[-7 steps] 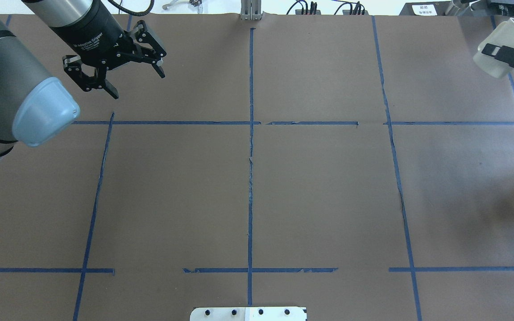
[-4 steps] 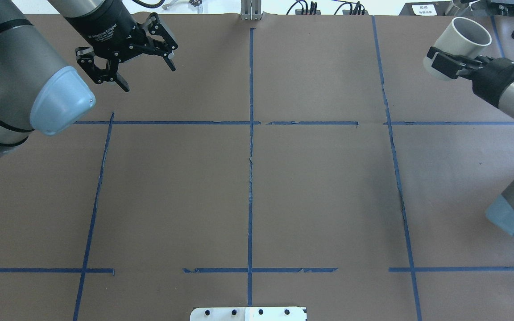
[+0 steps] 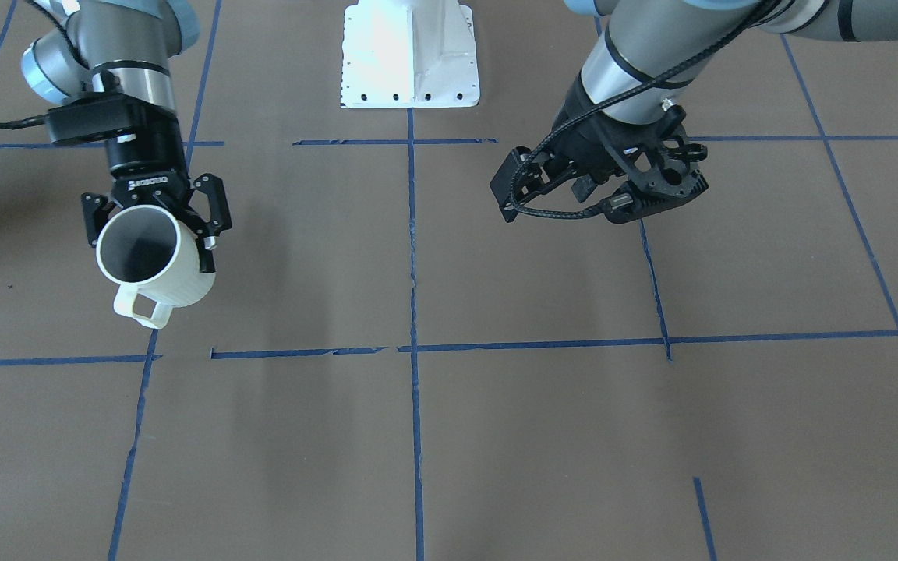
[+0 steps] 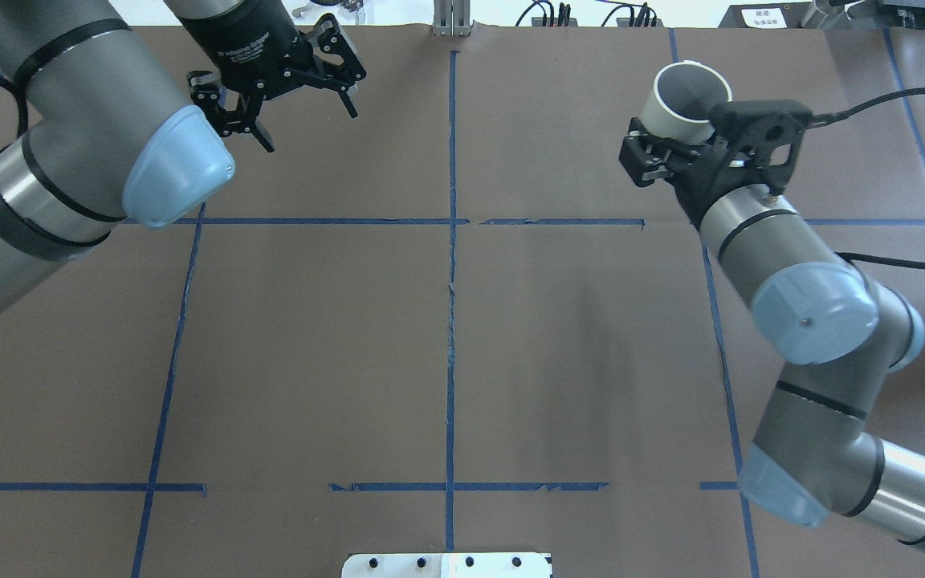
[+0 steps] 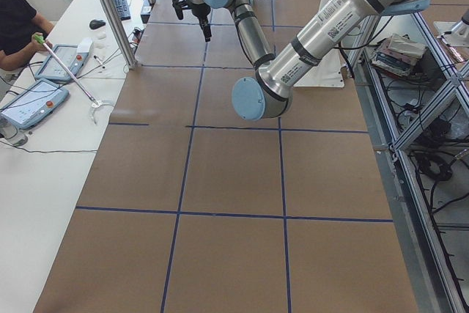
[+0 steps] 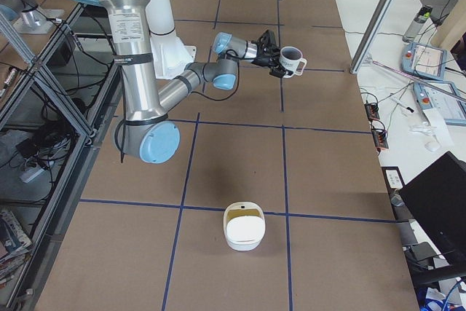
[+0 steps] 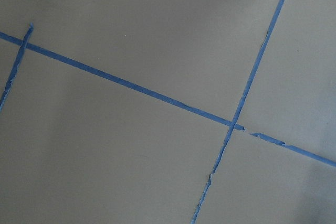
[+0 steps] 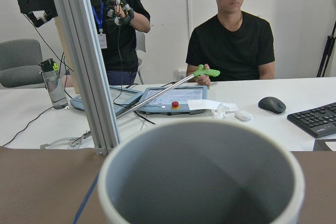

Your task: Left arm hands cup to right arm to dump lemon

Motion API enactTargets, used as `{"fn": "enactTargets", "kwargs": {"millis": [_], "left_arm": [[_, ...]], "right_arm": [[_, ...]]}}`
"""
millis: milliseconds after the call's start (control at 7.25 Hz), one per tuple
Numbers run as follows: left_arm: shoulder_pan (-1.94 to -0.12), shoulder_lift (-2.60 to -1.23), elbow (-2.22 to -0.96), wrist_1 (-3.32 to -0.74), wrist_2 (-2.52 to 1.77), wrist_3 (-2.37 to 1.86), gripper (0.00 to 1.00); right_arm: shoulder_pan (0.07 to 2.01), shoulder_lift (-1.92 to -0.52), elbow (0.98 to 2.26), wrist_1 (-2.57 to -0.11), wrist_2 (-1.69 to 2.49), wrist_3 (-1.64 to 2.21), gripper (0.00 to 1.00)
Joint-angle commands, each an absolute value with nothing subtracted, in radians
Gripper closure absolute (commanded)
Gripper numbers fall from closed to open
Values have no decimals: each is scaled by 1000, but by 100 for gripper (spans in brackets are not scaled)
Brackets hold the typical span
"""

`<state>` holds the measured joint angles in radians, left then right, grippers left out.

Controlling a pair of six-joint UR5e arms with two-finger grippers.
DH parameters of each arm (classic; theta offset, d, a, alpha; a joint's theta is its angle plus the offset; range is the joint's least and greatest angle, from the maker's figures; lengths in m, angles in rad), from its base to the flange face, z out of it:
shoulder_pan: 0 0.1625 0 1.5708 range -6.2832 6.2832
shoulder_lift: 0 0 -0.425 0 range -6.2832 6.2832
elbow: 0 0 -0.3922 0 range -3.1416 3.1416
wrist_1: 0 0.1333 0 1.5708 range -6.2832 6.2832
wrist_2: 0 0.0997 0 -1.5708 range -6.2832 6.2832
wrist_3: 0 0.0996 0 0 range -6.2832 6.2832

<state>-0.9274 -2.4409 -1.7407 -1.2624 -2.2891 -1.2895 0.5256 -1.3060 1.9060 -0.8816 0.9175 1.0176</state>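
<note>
Right gripper (image 3: 150, 238) clasps cup (image 3: 180, 276) — bottom cropped in wrist view.

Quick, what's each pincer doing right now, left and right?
Left pincer: open, holding nothing.
Right pincer: closed on the cup.

Overhead and front cameras opposed, both looking down on table (image 4: 310, 337)
</note>
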Motion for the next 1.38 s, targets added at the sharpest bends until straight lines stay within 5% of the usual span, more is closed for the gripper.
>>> {"fn": "enactTargets", "kwargs": {"millis": [0, 1241], "left_arm": [[-919, -2557, -1642, -1264, -2279, -1337, 0], [-796, -2637, -1674, -1266, -2132, -1345, 2]], "right_arm": [[412, -1163, 1895, -1061, 774, 1019, 51], [305, -1023, 1887, -1200, 738, 1025, 48]]}}
